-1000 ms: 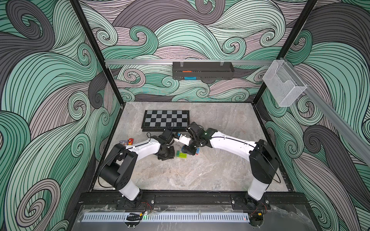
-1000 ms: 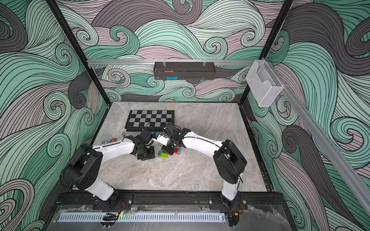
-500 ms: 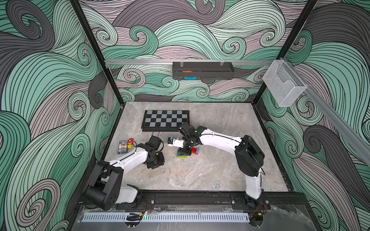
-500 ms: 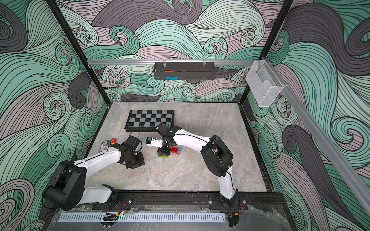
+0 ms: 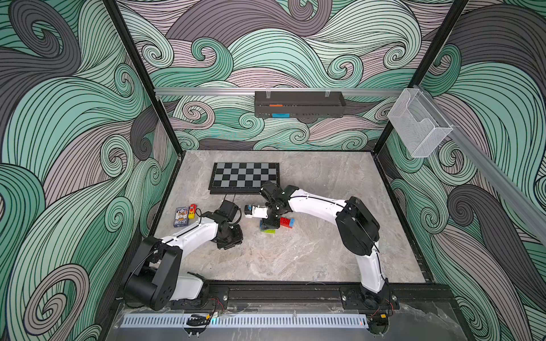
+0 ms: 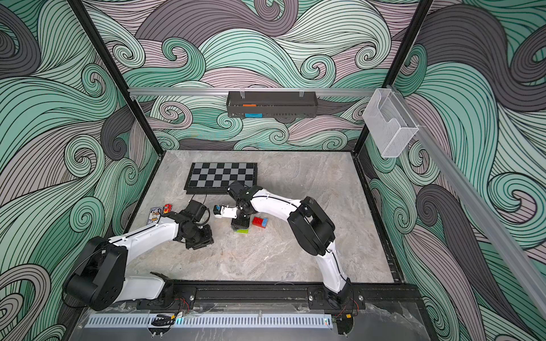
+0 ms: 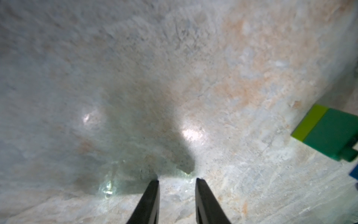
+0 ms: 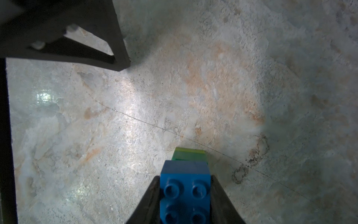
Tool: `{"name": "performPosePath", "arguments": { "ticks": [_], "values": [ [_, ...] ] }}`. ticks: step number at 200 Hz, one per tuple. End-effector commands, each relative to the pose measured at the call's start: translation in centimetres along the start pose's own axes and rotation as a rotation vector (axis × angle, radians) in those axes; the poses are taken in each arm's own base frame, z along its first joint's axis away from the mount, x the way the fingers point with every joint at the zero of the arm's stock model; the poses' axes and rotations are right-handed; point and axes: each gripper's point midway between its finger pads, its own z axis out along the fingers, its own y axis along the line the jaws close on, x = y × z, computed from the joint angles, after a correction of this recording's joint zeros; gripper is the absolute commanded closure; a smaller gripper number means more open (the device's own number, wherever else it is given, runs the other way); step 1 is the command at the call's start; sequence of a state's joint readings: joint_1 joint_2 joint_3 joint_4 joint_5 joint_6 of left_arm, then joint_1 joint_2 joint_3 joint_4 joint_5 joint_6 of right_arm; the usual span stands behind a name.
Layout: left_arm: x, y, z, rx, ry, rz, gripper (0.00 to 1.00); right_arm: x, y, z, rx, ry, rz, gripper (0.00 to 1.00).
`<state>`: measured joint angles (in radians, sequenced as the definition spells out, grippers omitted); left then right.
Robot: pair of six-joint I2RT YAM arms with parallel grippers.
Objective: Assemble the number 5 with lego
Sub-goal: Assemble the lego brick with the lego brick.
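Note:
My right gripper (image 8: 185, 179) is shut on the dark-blue brick (image 8: 185, 192), which is held just above a dark-green brick (image 8: 188, 156) over the lime brick's edge. In both top views this gripper (image 5: 269, 223) points down onto the stack, with the lime brick (image 5: 268, 231) showing at its base. A red brick (image 5: 284, 222) joined to a light-blue brick (image 5: 292, 223) lies just right of it. My left gripper (image 7: 177, 181) hovers low over bare table, its fingers a little apart with nothing between them. It (image 5: 232, 238) stands left of the stack; the lime and dark-green bricks (image 7: 329, 133) show beside it.
A black-and-grey checkered board (image 5: 243, 177) lies behind the grippers. A card pack (image 5: 180, 217) and a small red-and-yellow toy (image 5: 192, 210) sit near the left wall. A black tray (image 5: 298, 104) and a clear holder (image 5: 419, 127) hang on the walls.
My left gripper has pulled away from the bricks, toward the front left. My right gripper has come down towards the stack, with its arm swung further left.

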<state>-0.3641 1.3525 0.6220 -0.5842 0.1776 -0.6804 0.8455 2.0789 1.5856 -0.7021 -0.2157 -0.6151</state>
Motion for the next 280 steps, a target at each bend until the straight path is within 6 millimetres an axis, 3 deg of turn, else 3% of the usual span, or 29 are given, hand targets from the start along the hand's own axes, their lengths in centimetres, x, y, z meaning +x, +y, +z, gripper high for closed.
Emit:
{"name": "performPosePath", "arguments": {
  "ticks": [1,211,280],
  "values": [
    [0.3,0.3,0.0,-0.017,0.030,0.005,0.65,0.0,-0.2,-0.1,-0.013,-0.001,-0.012,0.64],
    [0.4,0.3,0.3,-0.014,0.039,0.004,0.66,4.0,0.4,3.1,-0.003,0.100,0.038,0.65],
    [0.4,0.3,0.5,-0.014,0.040,0.000,0.67,5.0,0.0,1.6,0.055,0.118,0.097,0.66]
  ]
}}
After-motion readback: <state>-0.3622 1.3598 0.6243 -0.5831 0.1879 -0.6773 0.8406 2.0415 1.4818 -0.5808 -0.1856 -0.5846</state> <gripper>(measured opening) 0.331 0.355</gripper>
